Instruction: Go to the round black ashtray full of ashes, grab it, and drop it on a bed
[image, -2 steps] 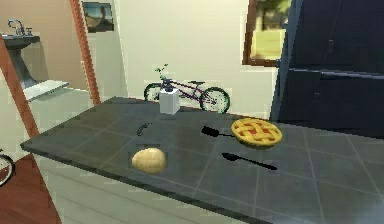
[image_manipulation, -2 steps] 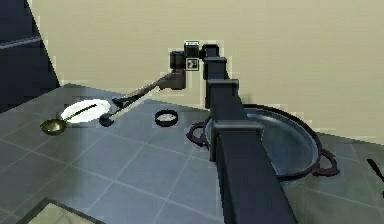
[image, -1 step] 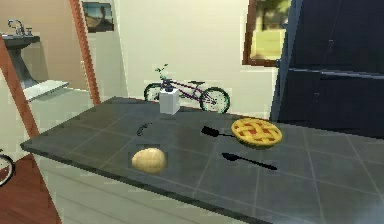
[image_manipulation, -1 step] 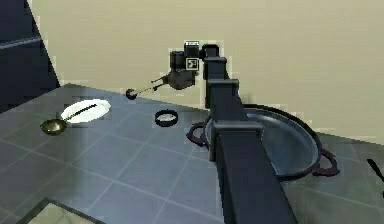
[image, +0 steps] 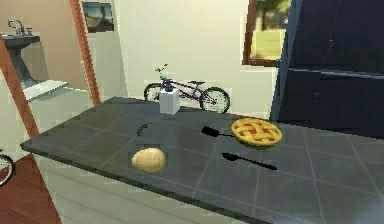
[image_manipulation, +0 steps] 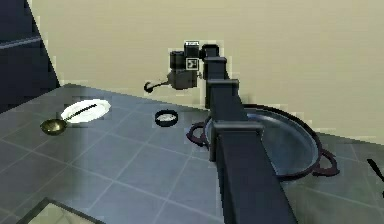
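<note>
The round black ashtray (image_manipulation: 167, 119) lies flat on the grey worktop (image_manipulation: 120, 170), just left of the big dark pan (image_manipulation: 290, 150) in the arm side view. The gripper (image_manipulation: 157, 86) hangs up and left of the pan, above the ashtray in the picture. Only the bare wall (image_manipulation: 110, 50) is behind its far end, so it holds nothing. The arm (image_manipulation: 235, 150) crosses the pan's left rim. Well left of the pan lie a white plate (image_manipulation: 90, 113) and a golden ladle (image_manipulation: 50, 127).
</note>
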